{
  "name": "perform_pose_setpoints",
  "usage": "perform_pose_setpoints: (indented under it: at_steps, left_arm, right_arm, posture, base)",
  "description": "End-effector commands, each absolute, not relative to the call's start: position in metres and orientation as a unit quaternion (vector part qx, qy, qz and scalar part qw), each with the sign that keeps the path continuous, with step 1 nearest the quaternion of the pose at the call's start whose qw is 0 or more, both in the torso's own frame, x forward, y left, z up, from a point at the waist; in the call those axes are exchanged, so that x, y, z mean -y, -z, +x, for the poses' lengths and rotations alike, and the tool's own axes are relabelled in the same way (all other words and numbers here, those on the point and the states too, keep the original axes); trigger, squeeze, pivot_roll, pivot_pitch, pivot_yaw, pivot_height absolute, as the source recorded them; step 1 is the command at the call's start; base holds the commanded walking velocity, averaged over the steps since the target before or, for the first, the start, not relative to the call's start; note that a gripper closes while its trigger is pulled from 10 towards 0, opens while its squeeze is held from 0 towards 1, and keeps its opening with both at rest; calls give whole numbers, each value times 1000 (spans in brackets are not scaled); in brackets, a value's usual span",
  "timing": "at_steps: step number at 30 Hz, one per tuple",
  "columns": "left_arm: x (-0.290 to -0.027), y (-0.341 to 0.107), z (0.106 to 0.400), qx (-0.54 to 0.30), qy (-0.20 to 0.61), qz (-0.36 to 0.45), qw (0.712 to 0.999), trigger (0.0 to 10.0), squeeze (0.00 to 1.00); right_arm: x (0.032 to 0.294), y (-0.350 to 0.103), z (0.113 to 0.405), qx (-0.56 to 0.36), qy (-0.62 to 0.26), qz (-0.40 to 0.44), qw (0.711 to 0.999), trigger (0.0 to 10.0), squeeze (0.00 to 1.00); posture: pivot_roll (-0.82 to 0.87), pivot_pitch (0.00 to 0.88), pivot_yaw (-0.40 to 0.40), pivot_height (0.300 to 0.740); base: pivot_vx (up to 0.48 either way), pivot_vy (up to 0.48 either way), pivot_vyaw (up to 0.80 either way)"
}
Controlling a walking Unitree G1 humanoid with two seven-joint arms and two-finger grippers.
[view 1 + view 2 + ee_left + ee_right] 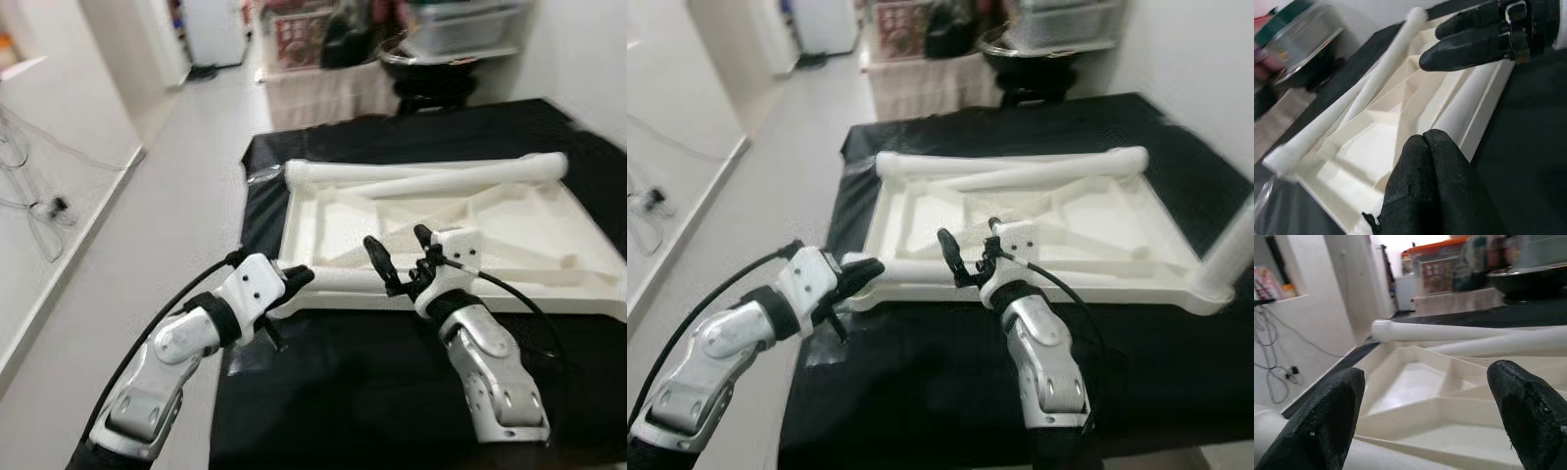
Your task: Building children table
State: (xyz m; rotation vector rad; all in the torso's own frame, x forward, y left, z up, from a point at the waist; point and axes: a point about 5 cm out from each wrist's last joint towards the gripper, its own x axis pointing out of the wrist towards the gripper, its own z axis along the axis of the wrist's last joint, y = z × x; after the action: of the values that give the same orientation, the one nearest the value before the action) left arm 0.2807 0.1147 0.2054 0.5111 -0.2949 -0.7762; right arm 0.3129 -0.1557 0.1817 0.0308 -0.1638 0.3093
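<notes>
A: Where is the tabletop?

B: The white plastic tabletop (509, 230) lies upside down on a black cloth (353, 392) spread over a table, its ribbed underside facing up. It sits in the middle of the cloth, its long sides running left to right.

A: And the legs?

B: Three white tube legs lie on it. Two rest along the far edge. The near leg (338, 280) lies along the near edge, towards the left corner. In the right eye view another white tube (1232, 250) stands up at the near right corner.

A: What is the left gripper doing?

B: The left gripper (297, 277) is at the near left corner, its black fingers pressed together at the left end of the near leg. From the left wrist view the two fingers (1435, 191) meet tip to tip, with the leg running away just beyond them. Whether they pinch anything, I cannot tell.

A: The right one?

B: The right gripper (400, 257) is further right along the same leg, fingers spread wide. The right wrist view shows the two fingertips (1327, 416) well apart with the ribbed underside between them.

A: Anything else around?

B: Light floor (157, 215) on the left, a white wall with cables (39, 211), and cluttered storage boxes (460, 24) at the far end.
</notes>
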Motion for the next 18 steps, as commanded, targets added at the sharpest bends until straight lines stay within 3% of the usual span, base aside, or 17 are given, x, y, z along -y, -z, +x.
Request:
perform_pose_setpoints:
  at_steps: [1,10,16,17,18]
  left_arm:
    - [-120,-205,285,131,377,279,873,10000,0]
    - [-130,-216,297,127,382,362,841,10000,0]
    - [-140,-230,312,114,388,410,817,10000,0]
    - [-140,-230,315,93,407,418,807,10000,1000]
    - [-140,-230,315,93,407,418,807,10000,1000]
  right_arm:
    - [151,-180,314,78,-161,21,984,10000,0]
    - [151,-181,316,80,-155,18,984,10000,0]
    - [148,-181,317,80,-154,16,985,10000,0]
    - [147,-181,317,80,-156,14,984,10000,0]
    - [147,-181,317,80,-156,14,984,10000,0]
  posture:
    - [-79,78,65,740]
    - [-80,73,71,740]
    - [-85,64,73,740]
    - [-76,54,77,740]
    - [-76,54,77,740]
  base:
    - [0,0,-800]
    - [0,0,-800]
    - [0,0,0]
    - [0,0,0]
    - [0,0,0]
